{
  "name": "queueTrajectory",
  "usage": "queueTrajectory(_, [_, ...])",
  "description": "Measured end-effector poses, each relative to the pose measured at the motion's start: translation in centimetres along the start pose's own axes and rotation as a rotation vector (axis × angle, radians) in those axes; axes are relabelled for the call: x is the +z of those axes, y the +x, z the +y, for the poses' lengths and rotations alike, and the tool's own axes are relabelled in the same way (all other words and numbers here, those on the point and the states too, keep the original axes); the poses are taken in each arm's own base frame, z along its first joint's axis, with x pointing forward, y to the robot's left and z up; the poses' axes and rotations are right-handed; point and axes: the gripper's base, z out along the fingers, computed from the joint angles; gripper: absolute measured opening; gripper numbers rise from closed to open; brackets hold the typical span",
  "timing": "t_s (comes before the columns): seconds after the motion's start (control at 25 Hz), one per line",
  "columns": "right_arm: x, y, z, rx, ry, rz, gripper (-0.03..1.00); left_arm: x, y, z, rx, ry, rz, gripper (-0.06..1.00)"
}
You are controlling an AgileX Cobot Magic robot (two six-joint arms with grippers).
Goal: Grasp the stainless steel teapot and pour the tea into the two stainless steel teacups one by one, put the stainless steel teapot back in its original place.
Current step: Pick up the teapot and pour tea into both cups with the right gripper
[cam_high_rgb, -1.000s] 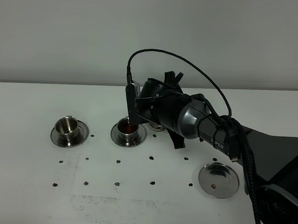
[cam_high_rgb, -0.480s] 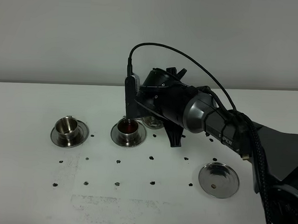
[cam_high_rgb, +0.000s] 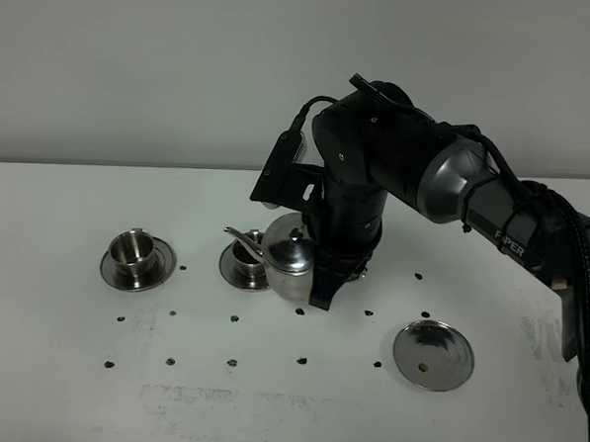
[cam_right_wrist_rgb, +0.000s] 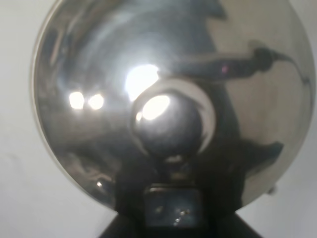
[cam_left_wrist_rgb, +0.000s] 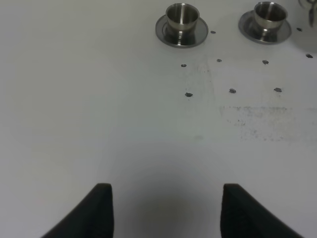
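Observation:
The stainless steel teapot (cam_high_rgb: 289, 261) hangs upright just right of the nearer teacup, its thin spout pointing left over that cup. My right gripper (cam_high_rgb: 319, 282) is shut on its handle side. In the right wrist view the domed lid and knob (cam_right_wrist_rgb: 171, 119) fill the frame and the fingers are hidden. One teacup (cam_high_rgb: 133, 250) stands on its saucer at the left. The other teacup (cam_high_rgb: 243, 262) is partly hidden behind the spout. In the left wrist view both teacups (cam_left_wrist_rgb: 181, 17) (cam_left_wrist_rgb: 270, 14) show far ahead of my open left gripper (cam_left_wrist_rgb: 166, 210). The empty saucer (cam_high_rgb: 433, 355) lies at the right.
Small dark specks (cam_high_rgb: 232, 361) dot the white table (cam_high_rgb: 50, 367) in front of the cups and saucer. The right arm's black body (cam_high_rgb: 493, 217) stretches from the right edge over the table's back half. A pale wall stands behind.
The right wrist has turned back, bringing the teapot from a tilted pour over the nearer cup to upright. The teapot now shows in front of the arm, slightly lower and to the left.

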Motion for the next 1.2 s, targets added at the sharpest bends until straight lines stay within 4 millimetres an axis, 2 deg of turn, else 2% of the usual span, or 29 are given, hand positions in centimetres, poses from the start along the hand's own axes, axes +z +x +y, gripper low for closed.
queueTrajectory(0.2, [0.1,-0.1,0.2,0.097,-0.03,-0.014,0.21,0.0,0.0,0.0,0.0,0.0,0.0,0.54])
queueTrajectory(0.36, [0.9,0.0,0.1,0.142,-0.039,0.004,0.21,0.0,0.0,0.0,0.0,0.0,0.0,0.54])
queueTrajectory(0.64, [3.3,-0.2,0.6,0.152,-0.084,0.037,0.21,0.0,0.0,0.0,0.0,0.0,0.0,0.54])
queueTrajectory(0.96, [3.7,-0.3,0.8,0.155,-0.104,0.035,0.21,0.0,0.0,0.0,0.0,0.0,0.0,0.54])
queueTrajectory(1.2, [5.1,-0.4,1.0,0.142,-0.125,0.056,0.21,0.0,0.0,0.0,0.0,0.0,0.0,0.54])
